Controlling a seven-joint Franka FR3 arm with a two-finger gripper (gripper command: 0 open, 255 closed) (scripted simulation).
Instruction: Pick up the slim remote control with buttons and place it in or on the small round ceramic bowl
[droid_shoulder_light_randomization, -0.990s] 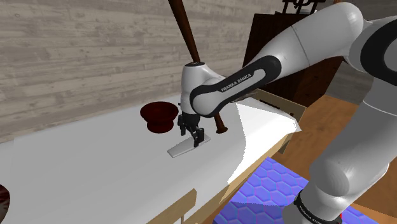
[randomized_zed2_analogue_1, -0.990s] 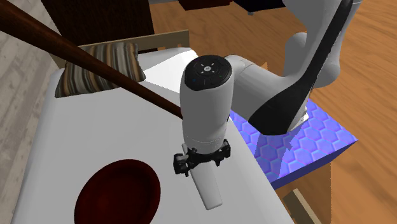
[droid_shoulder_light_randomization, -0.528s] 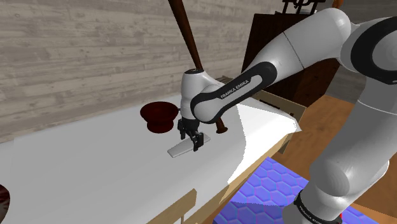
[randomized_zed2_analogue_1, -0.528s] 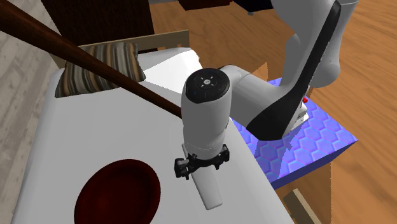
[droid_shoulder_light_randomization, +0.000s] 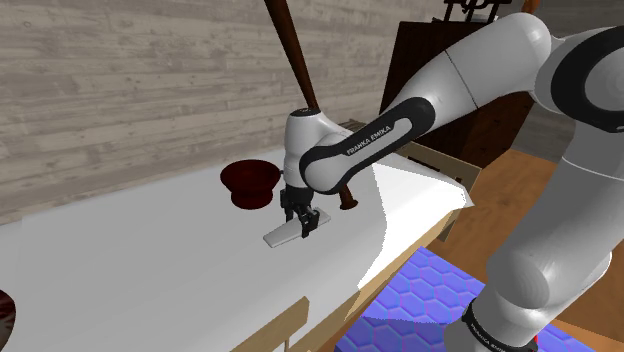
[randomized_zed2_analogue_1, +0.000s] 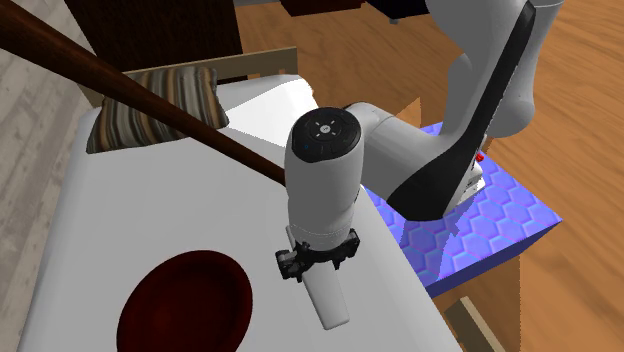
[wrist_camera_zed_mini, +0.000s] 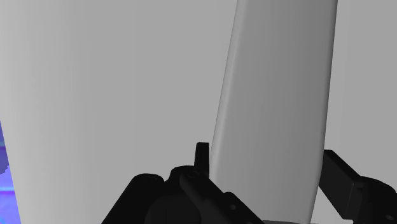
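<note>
The slim remote (droid_shoulder_light_randomization: 282, 237) is drawn plain light grey and lies flat on the white surface (droid_shoulder_light_randomization: 150, 270). My gripper (droid_shoulder_light_randomization: 305, 221) points straight down over the remote's end nearer the arm and is shut on it. In the wrist view the remote (wrist_camera_zed_mini: 273, 95) runs away from the hand, with the black fingertips (wrist_camera_zed_mini: 201, 153) pressed against its long sides. From the second exterior view the gripper (randomized_zed2_analogue_1: 318, 266) sits under the white wrist, and the remote (randomized_zed2_analogue_1: 329, 301) sticks out below it. The round dark red bowl (droid_shoulder_light_randomization: 248, 180) stands a short way beyond, also seen close beside the hand (randomized_zed2_analogue_1: 185, 305).
A dark brown pole (droid_shoulder_light_randomization: 292, 60) leans across behind the wrist and ends near the gripper. A striped cushion (randomized_zed2_analogue_1: 155, 110) lies at the surface's far end. The blue hex-patterned stand (droid_shoulder_light_randomization: 420, 300) is beside the surface's wooden edge. Another dark dish (droid_shoulder_light_randomization: 5, 312) peeks in at the shoulder view's lower left.
The hand has sunk a little onto the remote, and its fingers have closed in slightly onto the remote's sides. The remote and bowl have not moved.
</note>
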